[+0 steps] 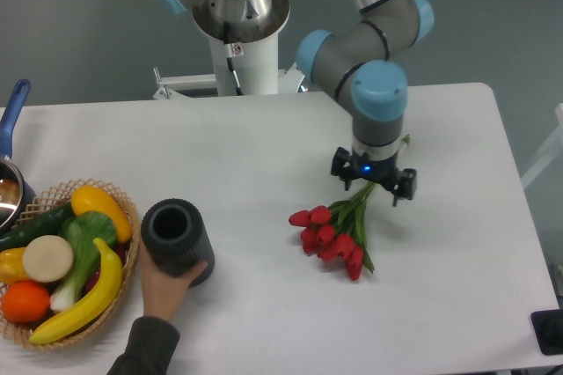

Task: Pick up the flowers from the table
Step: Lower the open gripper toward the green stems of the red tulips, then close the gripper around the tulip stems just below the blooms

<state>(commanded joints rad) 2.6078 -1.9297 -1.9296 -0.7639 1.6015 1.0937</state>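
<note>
The flowers (332, 236) are a small bunch of red tulips with green stems. They lie on the white table (264, 146) right of the middle, with the buds pointing toward the front left and the stems running up to the back right. My gripper (373, 183) points straight down over the stems, just behind the buds. Its black fingers (405, 185) are spread to either side of the stems, so it looks open. The fingertips are plainly visible below the wrist. One stem end (404, 140) sticks out behind the wrist.
A person's hand (165, 285) holds a dark grey cylindrical vase (176, 239) upright at the front left. A wicker basket (123, 208) with toy fruit and vegetables stands at the left edge. A pot with a blue handle (12, 115) is behind it. The robot's base (237, 32) is at the back.
</note>
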